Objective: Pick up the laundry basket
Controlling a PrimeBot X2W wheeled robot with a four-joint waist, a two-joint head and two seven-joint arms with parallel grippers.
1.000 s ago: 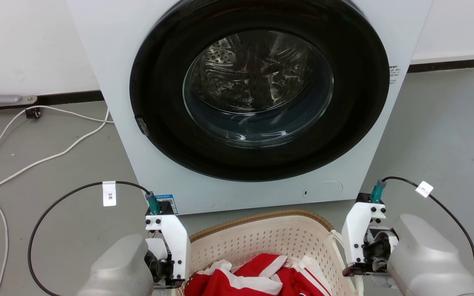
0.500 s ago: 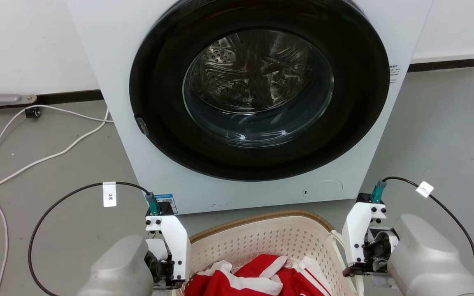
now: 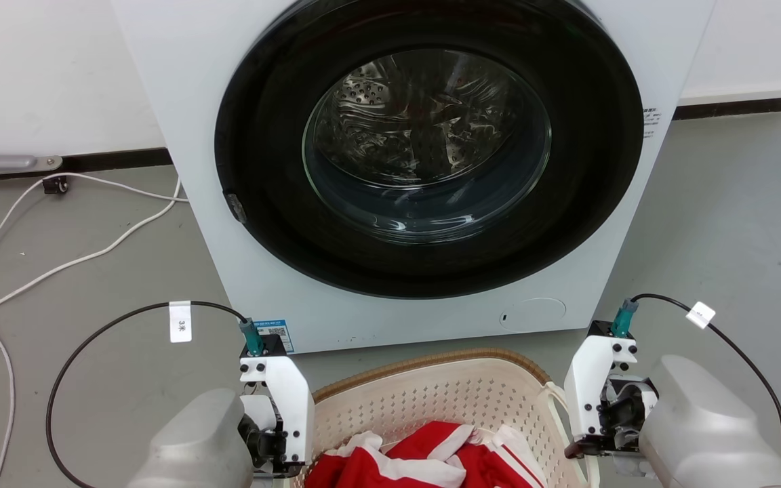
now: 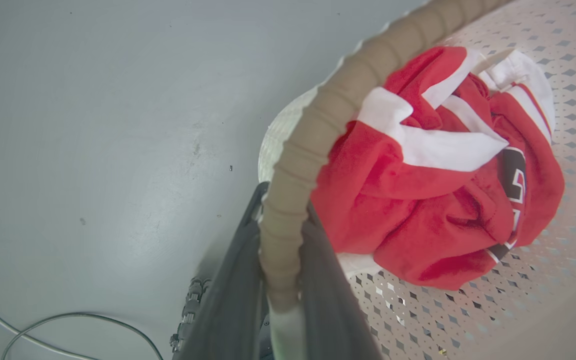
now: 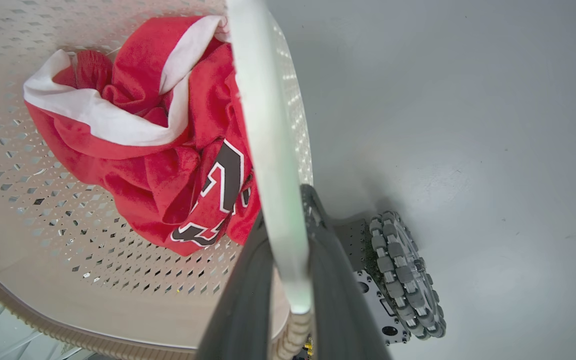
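In the head view the cream-white perforated plastic laundry basket (image 3: 431, 393) sits at bottom centre, just before the white front-loading washer (image 3: 187, 102), with the left forearm (image 3: 194, 440) and right forearm (image 3: 709, 434) at the lower corners, wrists turned down at its sides. In the left wrist view the left claw (image 4: 285, 210) is pinched tight on its brown woven-look rim, lower centre. In the right wrist view the right claw (image 5: 285, 215) is closed on the white side edge. I judge the basket light and stiff yet springy, best gripped at opposite sides and kept level.
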